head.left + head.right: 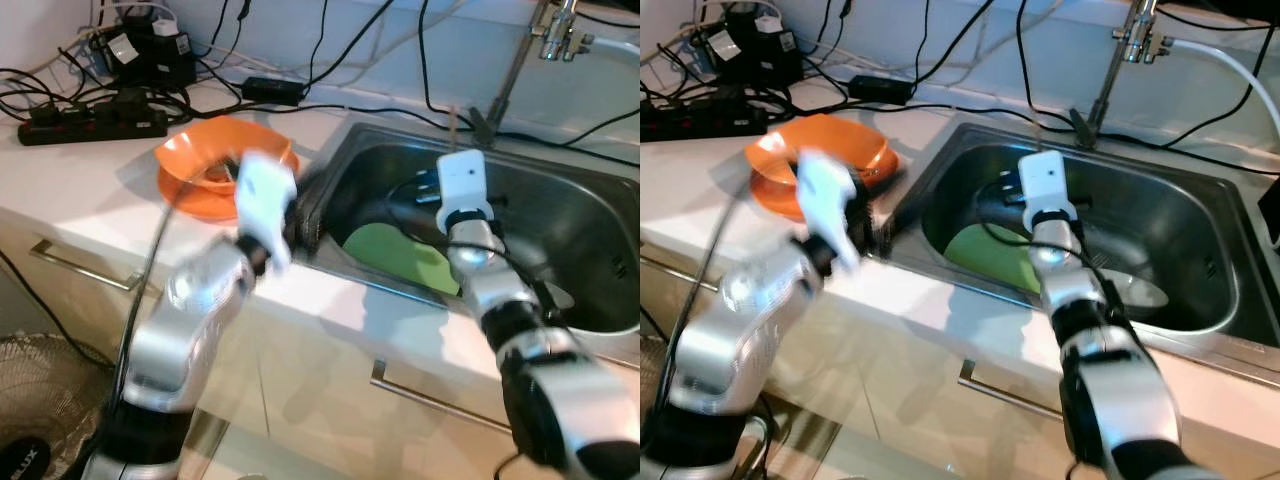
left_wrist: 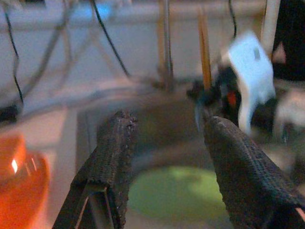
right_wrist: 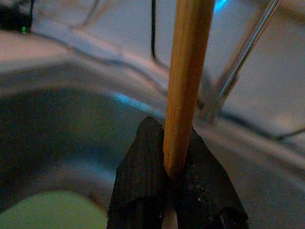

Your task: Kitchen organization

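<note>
A steel sink (image 1: 590, 230) holds a green plate (image 1: 400, 255) lying flat on its bottom. My right gripper (image 3: 174, 176) hangs over the sink's middle, shut on a thin wooden stick (image 3: 186, 81) that stands upright and pokes above the white wrist block (image 1: 462, 180). An orange bowl (image 1: 215, 160) sits on the white counter left of the sink. My left gripper (image 2: 164, 157) is at the sink's left rim, between bowl and basin, blurred. Its fingers (image 2: 112, 157) are open with nothing between them, and they point across the sink toward the green plate (image 2: 176, 193).
A tap (image 1: 555, 35) rises behind the sink on the right. A black power strip (image 1: 95, 122), adapters and several cables crowd the back left of the counter. A pale dish (image 1: 1135, 290) lies in the sink near the plate. Cabinet handles (image 1: 80, 265) run below the counter edge.
</note>
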Controlling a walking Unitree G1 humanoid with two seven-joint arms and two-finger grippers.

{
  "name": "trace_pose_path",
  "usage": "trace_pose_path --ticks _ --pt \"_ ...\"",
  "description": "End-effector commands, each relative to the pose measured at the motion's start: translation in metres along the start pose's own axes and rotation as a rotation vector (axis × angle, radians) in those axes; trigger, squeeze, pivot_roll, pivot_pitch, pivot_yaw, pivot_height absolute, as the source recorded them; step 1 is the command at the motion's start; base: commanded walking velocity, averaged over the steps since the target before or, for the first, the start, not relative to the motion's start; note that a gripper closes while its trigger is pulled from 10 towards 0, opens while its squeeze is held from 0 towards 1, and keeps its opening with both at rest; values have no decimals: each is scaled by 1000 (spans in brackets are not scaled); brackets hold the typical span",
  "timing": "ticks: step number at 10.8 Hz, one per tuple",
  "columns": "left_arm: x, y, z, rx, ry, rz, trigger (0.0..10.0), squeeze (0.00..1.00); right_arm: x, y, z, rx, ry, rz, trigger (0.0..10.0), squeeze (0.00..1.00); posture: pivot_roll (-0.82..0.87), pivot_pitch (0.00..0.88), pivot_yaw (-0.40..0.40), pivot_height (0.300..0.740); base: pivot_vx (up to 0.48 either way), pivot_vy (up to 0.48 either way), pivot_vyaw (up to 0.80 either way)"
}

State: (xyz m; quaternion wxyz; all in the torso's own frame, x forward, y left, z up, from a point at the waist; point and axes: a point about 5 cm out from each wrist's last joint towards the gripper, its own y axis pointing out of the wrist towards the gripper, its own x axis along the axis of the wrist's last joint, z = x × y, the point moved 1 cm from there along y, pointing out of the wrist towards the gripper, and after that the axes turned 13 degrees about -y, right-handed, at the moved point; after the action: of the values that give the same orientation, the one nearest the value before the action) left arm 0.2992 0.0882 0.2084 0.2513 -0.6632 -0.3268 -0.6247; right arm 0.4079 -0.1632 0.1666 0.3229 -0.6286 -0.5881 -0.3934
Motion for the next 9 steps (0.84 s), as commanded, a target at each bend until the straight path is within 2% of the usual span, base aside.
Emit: trace_pose_path --ticks 1,5,7,9 --pt "-9 1 -2 -4 13 53 10000 0 -4 3 -2 16 39 65 10000 0 275 23 -36 740 0 0 0" --pt "-40 -4 -3 -8 -28 186 10000 0 -39 -11 28 208 182 315 10000 0 293 13 -52 740 0 0 0" --pt "-62 -10 -2 14 -64 271 10000 0 -49 -16 34 234 201 374 10000 0 297 9 -56 740 0 0 0" --pt "-67 -10 -4 9 -73 278 10000 0 -53 -19 37 243 201 391 10000 0 302 1 -59 740 0 0 0"
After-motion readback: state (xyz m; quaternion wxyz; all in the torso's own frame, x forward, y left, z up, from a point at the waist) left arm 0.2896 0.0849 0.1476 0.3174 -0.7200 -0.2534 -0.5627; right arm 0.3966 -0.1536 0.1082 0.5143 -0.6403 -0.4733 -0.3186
